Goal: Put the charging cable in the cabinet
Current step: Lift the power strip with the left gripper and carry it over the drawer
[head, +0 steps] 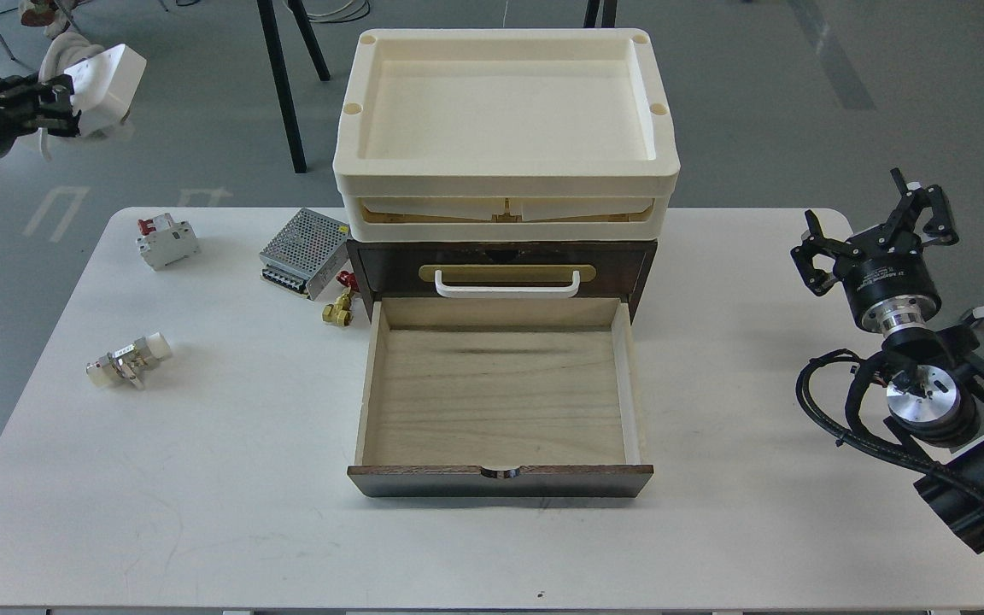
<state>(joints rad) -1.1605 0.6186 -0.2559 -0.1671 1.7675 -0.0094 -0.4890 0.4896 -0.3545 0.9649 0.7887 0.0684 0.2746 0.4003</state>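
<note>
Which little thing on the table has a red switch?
The small white breaker at the back left. The silver perforated box and the cream plug-like part have no red switch.

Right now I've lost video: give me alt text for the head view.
The left gripper holds the charging cable in the air beyond the table's far-left corner, away from the cabinet, whose pale drawer stands pulled open and empty at table centre. The right gripper hangs open over the table's right edge.
</note>
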